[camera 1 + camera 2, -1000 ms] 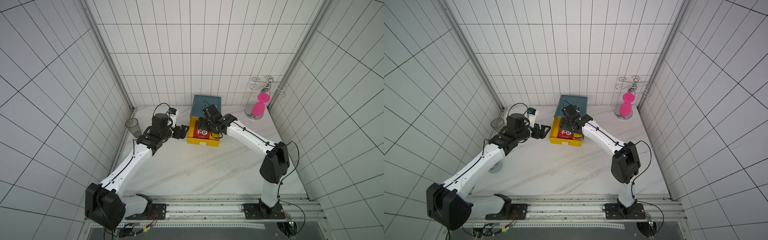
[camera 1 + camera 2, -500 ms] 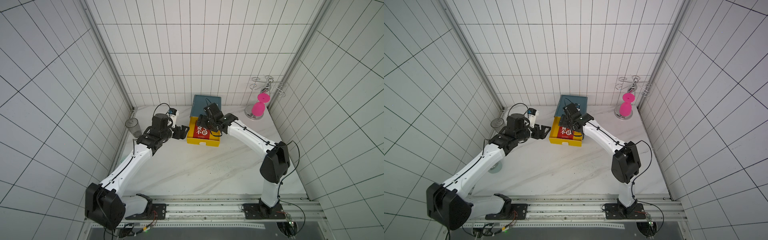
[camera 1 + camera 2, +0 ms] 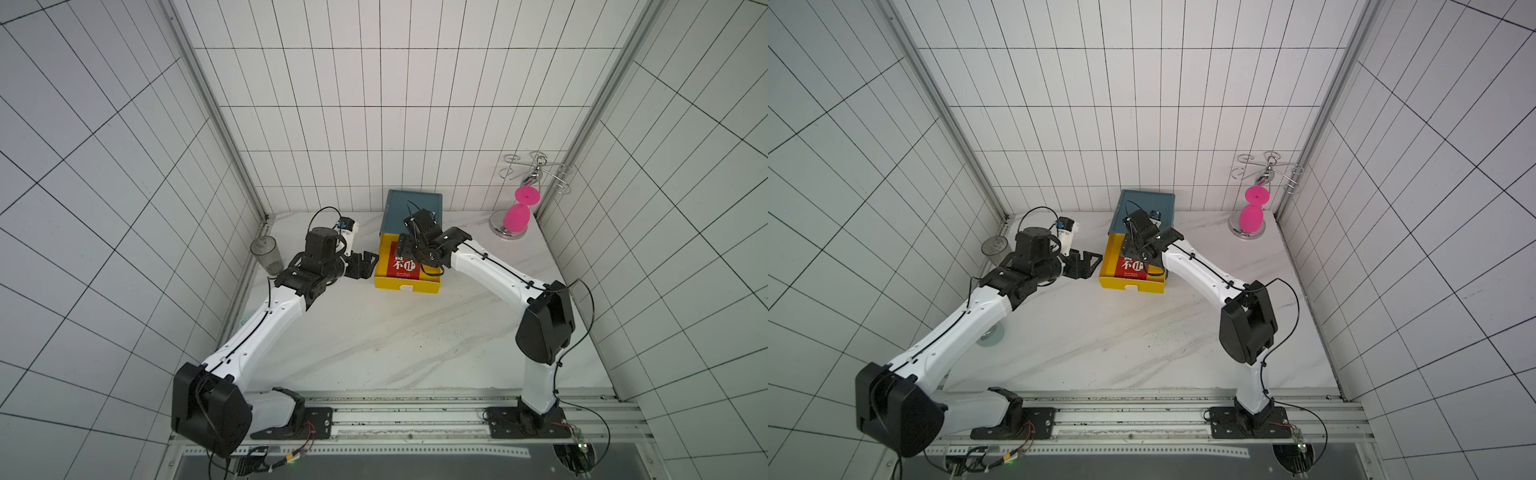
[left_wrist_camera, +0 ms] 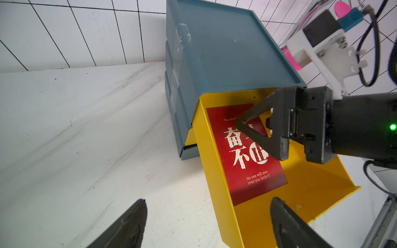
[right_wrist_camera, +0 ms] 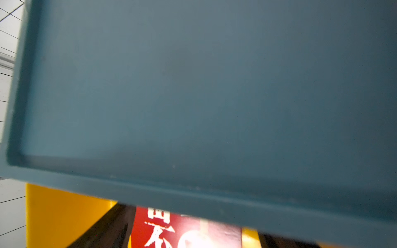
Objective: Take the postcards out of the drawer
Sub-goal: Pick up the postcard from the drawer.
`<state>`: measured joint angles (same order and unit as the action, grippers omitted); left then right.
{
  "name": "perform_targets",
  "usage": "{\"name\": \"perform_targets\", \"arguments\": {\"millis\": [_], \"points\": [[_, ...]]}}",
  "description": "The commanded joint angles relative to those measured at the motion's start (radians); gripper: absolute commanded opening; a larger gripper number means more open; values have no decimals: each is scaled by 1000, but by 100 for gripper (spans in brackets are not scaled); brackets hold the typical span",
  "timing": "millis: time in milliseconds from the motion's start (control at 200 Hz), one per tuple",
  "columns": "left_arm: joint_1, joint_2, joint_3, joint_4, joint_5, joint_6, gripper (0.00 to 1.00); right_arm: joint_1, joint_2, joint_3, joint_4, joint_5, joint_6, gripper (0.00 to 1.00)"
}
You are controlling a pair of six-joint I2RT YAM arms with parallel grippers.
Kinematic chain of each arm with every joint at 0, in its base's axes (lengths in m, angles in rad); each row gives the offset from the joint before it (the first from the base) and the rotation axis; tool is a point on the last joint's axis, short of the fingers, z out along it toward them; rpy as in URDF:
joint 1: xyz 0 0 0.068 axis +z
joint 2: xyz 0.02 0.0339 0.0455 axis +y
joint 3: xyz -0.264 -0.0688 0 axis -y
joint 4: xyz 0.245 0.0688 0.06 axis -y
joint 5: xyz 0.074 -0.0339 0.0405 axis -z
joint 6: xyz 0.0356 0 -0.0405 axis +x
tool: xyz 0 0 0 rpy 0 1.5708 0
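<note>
The yellow drawer (image 3: 409,286) (image 3: 1130,287) stands pulled out of a blue-grey cabinet (image 3: 411,208) (image 4: 232,53). The postcards (image 3: 402,266) (image 3: 1133,269) (image 4: 247,169) lie flat inside it. I see a single red face with white characters and cannot tell how many are stacked. My right gripper (image 3: 407,251) (image 3: 1134,249) is low over the drawer's back half, open, its fingers either side of the red card (image 5: 187,232). My left gripper (image 3: 368,264) (image 4: 208,225) is open just left of the drawer (image 4: 214,171), holding nothing.
A pink goblet (image 3: 517,212) stands on a chrome rack's base (image 3: 536,170) at the back right corner. A smoky tumbler (image 3: 266,255) sits by the left wall. The cabinet top (image 5: 214,96) fills most of the right wrist view.
The right gripper has edged a little toward the cabinet over the drawer. The left arm has stayed where it was.
</note>
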<state>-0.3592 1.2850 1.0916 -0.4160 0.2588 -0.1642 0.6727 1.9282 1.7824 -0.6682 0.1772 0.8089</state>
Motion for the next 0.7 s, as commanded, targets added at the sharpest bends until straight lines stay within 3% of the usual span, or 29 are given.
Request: {"name": "perform_targets", "arguments": {"millis": [0, 695], "points": [[-4, 7, 28, 5, 3, 12, 88, 0, 51, 30, -40, -7, 11, 89], [-4, 16, 24, 8, 43, 1, 88, -21, -42, -169, 261, -146, 39, 86]]}}
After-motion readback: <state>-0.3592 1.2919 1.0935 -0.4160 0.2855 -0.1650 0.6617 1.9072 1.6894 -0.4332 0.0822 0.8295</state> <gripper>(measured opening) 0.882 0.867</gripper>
